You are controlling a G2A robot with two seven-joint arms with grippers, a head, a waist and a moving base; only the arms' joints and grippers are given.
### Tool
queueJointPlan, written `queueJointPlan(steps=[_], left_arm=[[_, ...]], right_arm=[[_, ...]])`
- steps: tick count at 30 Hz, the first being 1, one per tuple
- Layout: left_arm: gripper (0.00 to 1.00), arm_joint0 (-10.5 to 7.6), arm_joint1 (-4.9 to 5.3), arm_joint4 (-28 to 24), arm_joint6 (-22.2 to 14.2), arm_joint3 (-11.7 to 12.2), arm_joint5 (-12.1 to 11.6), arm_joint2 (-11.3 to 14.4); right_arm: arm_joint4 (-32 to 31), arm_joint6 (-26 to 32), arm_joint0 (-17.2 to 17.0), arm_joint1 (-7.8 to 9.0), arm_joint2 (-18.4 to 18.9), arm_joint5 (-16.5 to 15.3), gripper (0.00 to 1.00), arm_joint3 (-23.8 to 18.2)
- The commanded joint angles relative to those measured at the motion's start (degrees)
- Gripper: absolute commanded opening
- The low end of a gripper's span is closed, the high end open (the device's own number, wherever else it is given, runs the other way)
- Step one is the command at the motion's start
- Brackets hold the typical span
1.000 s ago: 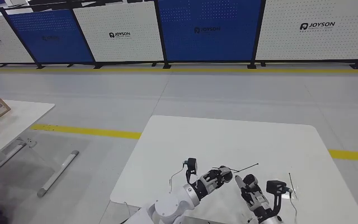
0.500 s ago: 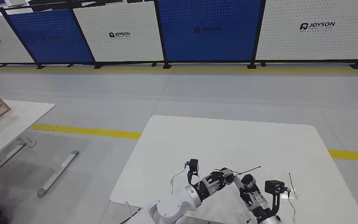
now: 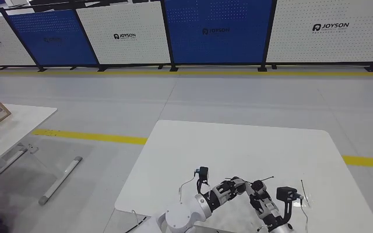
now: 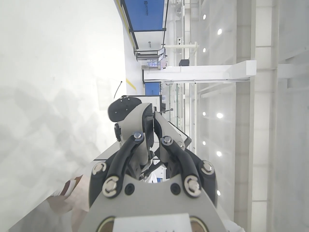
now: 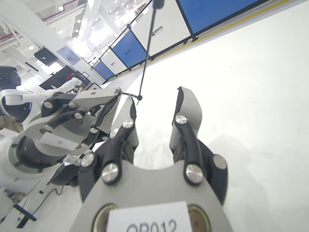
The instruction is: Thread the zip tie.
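Observation:
A thin black zip tie point(image 3: 259, 180) sticks out over the white table point(image 3: 233, 145) near its front edge. My left gripper point(image 3: 238, 186) is shut on one end of it. In the right wrist view that strap point(image 5: 147, 49) rises from the left gripper point(image 5: 118, 96) to a square head at its far end. My right gripper point(image 5: 157, 102) stands open just beside the strap's held end, nothing between its fingers point(image 5: 187, 102). From above, the right gripper point(image 3: 256, 189) sits close against the left one. The left wrist view shows its own fingers point(image 4: 149, 119) pressed together.
A second black zip tie point(image 3: 303, 192) lies flat on the table to the right of the right arm, also visible as the loose tie point(image 4: 117, 90) in the left wrist view. Blue and white pegboard panels point(image 3: 215, 32) stand far behind across the floor.
The left gripper has carried the zip tie a little to the right and toward the table's front edge, closing in on the right gripper. The right gripper has barely shifted.

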Motion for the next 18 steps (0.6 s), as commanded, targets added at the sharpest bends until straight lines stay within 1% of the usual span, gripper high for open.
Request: queueJointPlan(steps=[1,5,6,7,8,9,10,18], left_arm=[[0.0,-0.17,-0.06,-0.11,-0.1,0.26,0.16,0.12],[0.0,-0.34,-0.16,0.01,-0.12,0.47,0.22,0.38],[0.0,-0.37,-0.17,0.01,-0.13,0.5,0.21,0.39],[0.0,-0.39,-0.19,0.0,-0.11,0.53,0.18,0.41],[0.0,-0.39,-0.21,-0.02,-0.07,0.54,0.13,0.41],[0.0,-0.39,-0.22,-0.02,-0.04,0.55,0.09,0.41],[0.0,-0.39,-0.23,-0.02,0.0,0.55,0.05,0.41],[0.0,-0.27,-0.3,-0.08,0.17,0.58,0.0,0.28]], right_arm=[[0.0,0.07,0.07,-0.02,-0.03,0.25,0.33,0.01],[0.11,0.02,0.11,-0.05,-0.07,0.41,0.22,0.05],[0.09,0.03,0.12,-0.05,-0.07,0.43,0.13,0.06],[0.07,0.05,0.13,-0.05,-0.08,0.48,0.09,0.06],[0.06,0.07,0.13,-0.06,-0.08,0.52,0.08,0.05],[0.06,0.07,0.14,-0.06,-0.09,0.54,0.02,0.05],[0.07,0.07,0.14,-0.07,-0.1,0.55,0.0,0.05],[-0.26,0.3,0.23,-0.07,-0.19,0.52,0.0,0.07]])
